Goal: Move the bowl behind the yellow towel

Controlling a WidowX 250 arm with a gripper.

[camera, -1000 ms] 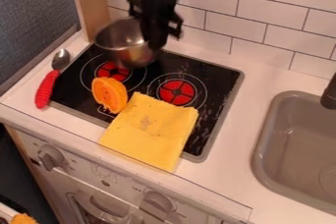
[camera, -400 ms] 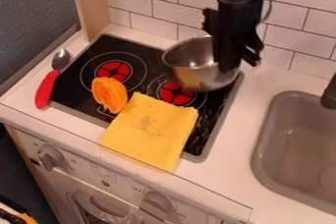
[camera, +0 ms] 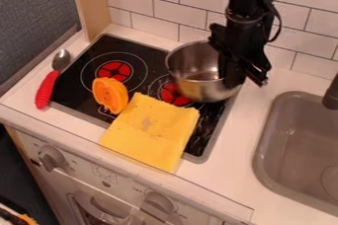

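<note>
The metal bowl (camera: pixel 203 78) has travelled since the earliest frame: it was over the upper-left burner and now hangs over the far right part of the black stovetop (camera: pixel 92 51), having gone roughly toward 4 o'clock. Since the frame just before, it has slipped a little further toward 6 o'clock. It sits at about 1 o'clock from the yellow towel (camera: pixel 151 132), near the towel's far edge; whether its base touches the stovetop cannot be told

The end effector (camera: pixel 245 79) has moved along with it, closed on the bowl's rim at 3 o'clock, while the arm comes in from 12 o'clock. The towel has stayed where it was, as have the orange piece (camera: pixel 110 95) at its 11 o'clock corner and the red-handled spoon (camera: pixel 46 88) on the worktop (camera: pixel 254 81), toward 10 o'clock. The sink (camera: pixel 264 155) lies at 3 o'clock from the towel
</note>
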